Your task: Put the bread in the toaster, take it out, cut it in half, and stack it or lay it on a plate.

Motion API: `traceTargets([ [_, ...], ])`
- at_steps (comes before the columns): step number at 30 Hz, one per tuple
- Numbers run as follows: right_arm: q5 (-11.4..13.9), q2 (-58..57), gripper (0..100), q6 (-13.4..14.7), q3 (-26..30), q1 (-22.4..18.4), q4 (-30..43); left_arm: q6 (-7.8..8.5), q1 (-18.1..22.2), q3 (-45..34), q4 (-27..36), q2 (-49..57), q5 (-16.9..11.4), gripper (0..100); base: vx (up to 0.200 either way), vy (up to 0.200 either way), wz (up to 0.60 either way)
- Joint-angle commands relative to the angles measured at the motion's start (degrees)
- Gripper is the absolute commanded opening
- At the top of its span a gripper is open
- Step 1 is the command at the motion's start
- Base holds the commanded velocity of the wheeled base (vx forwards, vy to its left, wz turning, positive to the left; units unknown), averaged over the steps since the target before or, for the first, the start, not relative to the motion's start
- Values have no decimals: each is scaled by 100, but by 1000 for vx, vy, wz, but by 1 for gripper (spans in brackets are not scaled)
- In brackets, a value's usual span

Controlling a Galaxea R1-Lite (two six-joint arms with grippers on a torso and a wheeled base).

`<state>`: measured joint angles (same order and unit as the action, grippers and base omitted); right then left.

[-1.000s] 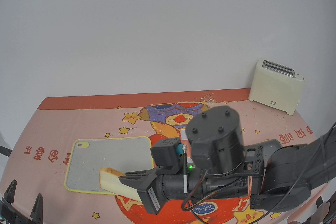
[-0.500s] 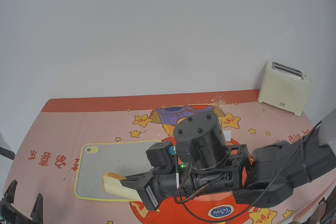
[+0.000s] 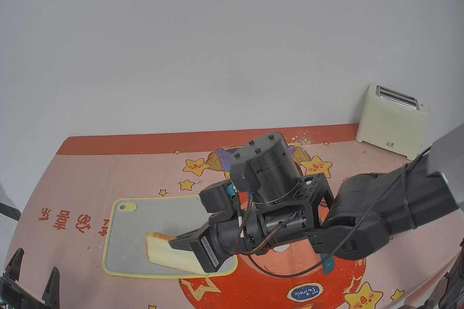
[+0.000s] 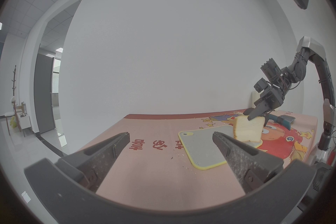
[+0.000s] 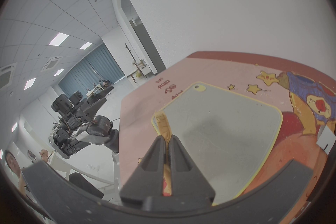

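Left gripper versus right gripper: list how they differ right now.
The left gripper is open and empty; the right gripper is shut on the bread. The left gripper sits by the near left corner of the table, off the cutting board; the right gripper holds the slice upright over the board's near edge. Both are dark two-finger grippers.

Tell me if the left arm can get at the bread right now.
Probably yes: the open left gripper faces the bread across bare table and board, with nothing between. The right gripper is shut on the bread's other end, though.
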<state>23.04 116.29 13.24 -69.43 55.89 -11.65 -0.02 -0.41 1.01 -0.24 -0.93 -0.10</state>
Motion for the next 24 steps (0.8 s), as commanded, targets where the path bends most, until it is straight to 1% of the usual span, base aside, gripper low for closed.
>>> traceTargets([
  [1,16,131,0,-67,-335,27,163,2,-2,-101,-2,14,1,100,0,0,0],
  [8,16,456,0,-58,-985,27,559,-6,-2,-101,-2,14,1,100,0,0,0],
  [11,34,535,0,47,-1082,44,559,-6,-2,-101,-2,14,1,100,0,0,0],
  [12,43,571,0,153,-1047,62,541,2,-2,-101,-2,22,1,100,0,0,0],
  [14,43,606,0,504,-1012,97,515,-6,6,-101,-2,22,1,100,0,0,0],
  [15,43,597,0,618,-1012,97,524,-6,-2,-101,-2,22,1,100,0,0,0],
  [18,16,544,0,1453,-1012,211,471,-6,-2,-101,-2,22,1,100,0,0,0],
  [19,-19,518,0,1805,-1012,282,427,-6,-2,-101,-2,14,1,100,0,0,0],
  [20,-19,509,0,1849,-1012,290,418,-6,-2,-101,-2,14,1,100,0,0,0],
  [21,-19,404,0,2332,-976,370,330,-6,-2,-101,-2,22,1,100,0,0,0],
  [23,-19,228,0,2816,-827,457,155,2,-2,-101,-2,14,1,100,0,0,0],
  [24,-36,175,0,3009,-730,493,40,2,-2,-101,-2,14,1,100,0,0,0],
])
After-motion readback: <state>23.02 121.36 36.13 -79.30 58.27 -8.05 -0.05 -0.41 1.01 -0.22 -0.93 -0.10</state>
